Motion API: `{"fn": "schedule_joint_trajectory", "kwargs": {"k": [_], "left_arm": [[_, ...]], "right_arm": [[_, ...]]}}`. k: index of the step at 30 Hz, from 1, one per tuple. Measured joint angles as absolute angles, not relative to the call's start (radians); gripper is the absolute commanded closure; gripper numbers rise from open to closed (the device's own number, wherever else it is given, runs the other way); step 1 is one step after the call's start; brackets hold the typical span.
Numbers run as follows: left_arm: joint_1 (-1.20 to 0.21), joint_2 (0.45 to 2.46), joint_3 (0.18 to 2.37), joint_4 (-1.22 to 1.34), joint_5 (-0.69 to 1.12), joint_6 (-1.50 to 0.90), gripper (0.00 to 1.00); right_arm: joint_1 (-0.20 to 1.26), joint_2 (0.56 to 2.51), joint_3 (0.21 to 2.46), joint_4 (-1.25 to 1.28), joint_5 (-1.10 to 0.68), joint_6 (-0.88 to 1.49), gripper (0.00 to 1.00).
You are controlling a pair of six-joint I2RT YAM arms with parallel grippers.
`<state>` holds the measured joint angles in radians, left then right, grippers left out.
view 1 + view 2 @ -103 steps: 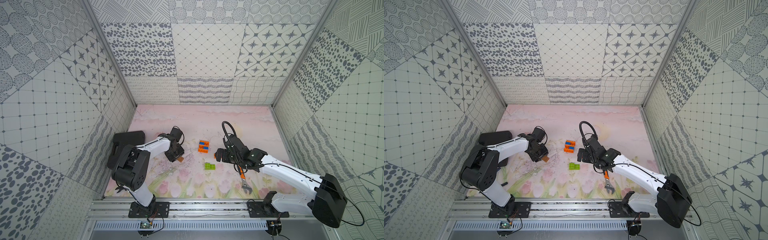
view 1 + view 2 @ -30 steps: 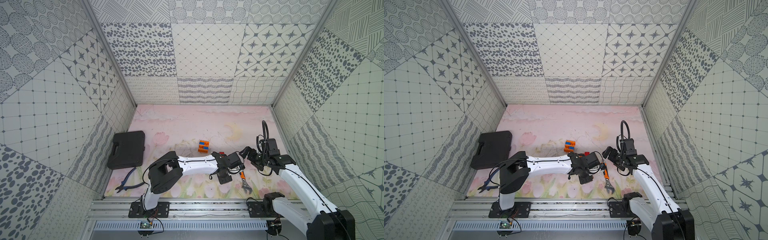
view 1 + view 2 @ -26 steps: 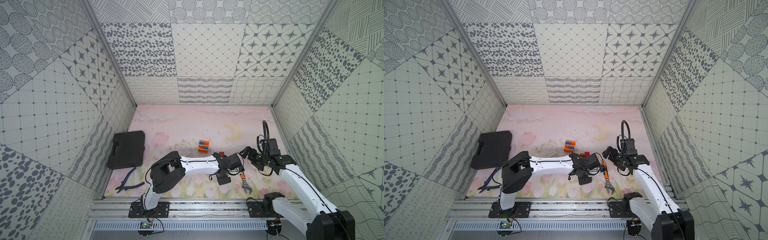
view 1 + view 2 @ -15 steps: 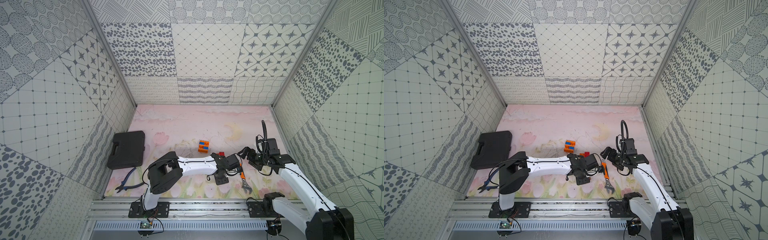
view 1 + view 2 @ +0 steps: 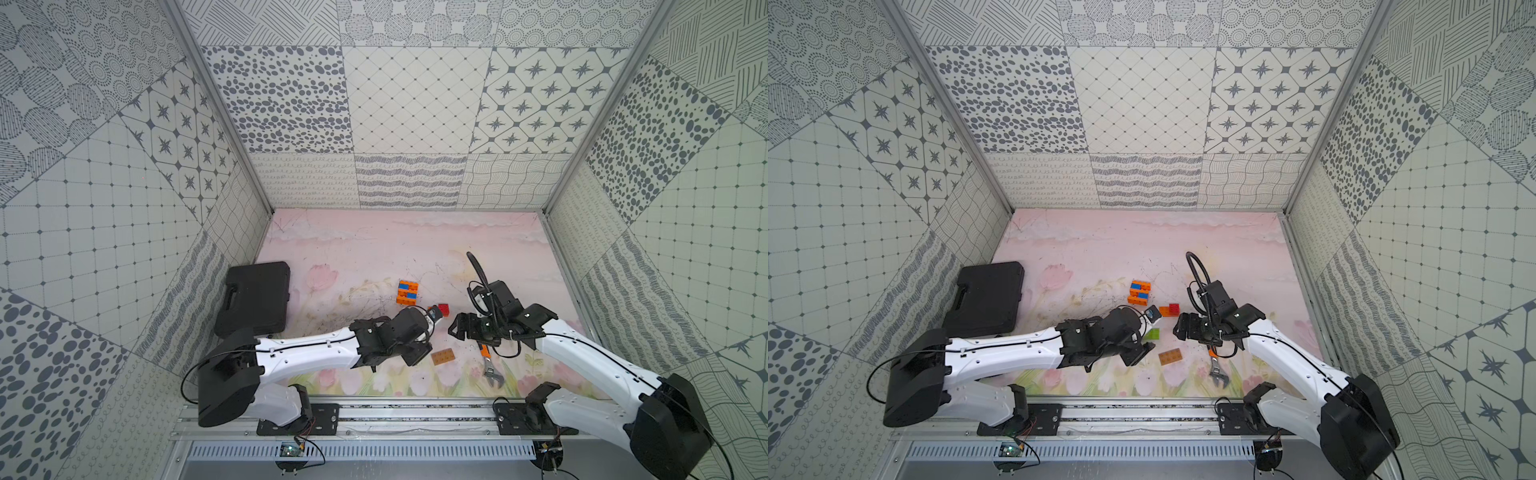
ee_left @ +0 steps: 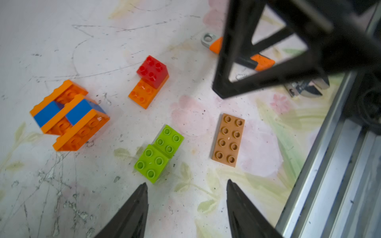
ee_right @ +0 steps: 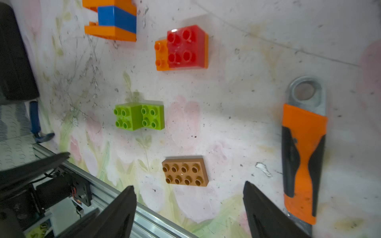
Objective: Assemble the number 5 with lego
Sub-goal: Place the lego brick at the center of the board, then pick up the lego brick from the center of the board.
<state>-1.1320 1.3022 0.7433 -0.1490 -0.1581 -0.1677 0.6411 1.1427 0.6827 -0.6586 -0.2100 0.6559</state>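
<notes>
The lego bricks are glossy moulded plastic: the red brick [image 7: 186, 46] catches glare, the brown plate [image 7: 184, 174] looks duller. The wrench [image 7: 303, 156] is bare grey metal with an orange-and-black grip. The printed worktop [image 6: 82, 41] is matt, scratched and scuffed

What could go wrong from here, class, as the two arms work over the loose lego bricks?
1. The left gripper and right gripper hang open over the same small patch, so the arms may collide.
2. The wrench lies beside the brown brick; the right fingers might snag it.
3. The lime green bricks sit close to the brown brick and could be knocked aside.
</notes>
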Motion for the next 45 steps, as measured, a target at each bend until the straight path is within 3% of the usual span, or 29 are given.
{"fn": "schedule_joint_trajectory", "kwargs": {"k": [2, 6, 13, 28, 36, 45], "left_arm": [[-1.099, 1.234, 0.669, -0.096, -0.191, -0.254, 0.26], [-1.050, 1.132, 0.557, -0.023, -0.241, -0.405, 0.10], [-0.999, 0.994, 0.442, 0.013, -0.303, -0.606, 0.01], [-0.979, 0.927, 0.410, 0.008, -0.372, -0.791, 0.01], [-0.972, 0.939, 0.410, 0.008, -0.373, -0.804, 0.01], [-0.968, 0.952, 0.415, 0.006, -0.374, -0.810, 0.01]], "right_arm": [[0.716, 1.180, 0.689, -0.663, -0.152, 0.667, 0.09], [0.834, 1.254, 0.717, -0.686, -0.056, 0.677, 0.10], [0.973, 1.406, 0.812, -0.696, 0.062, 0.678, 0.08], [0.978, 1.549, 0.857, -0.723, 0.076, 0.682, 0.10], [0.982, 1.578, 0.858, -0.736, 0.075, 0.686, 0.16], [0.994, 1.615, 0.893, -0.768, 0.088, 0.705, 0.30]]}}
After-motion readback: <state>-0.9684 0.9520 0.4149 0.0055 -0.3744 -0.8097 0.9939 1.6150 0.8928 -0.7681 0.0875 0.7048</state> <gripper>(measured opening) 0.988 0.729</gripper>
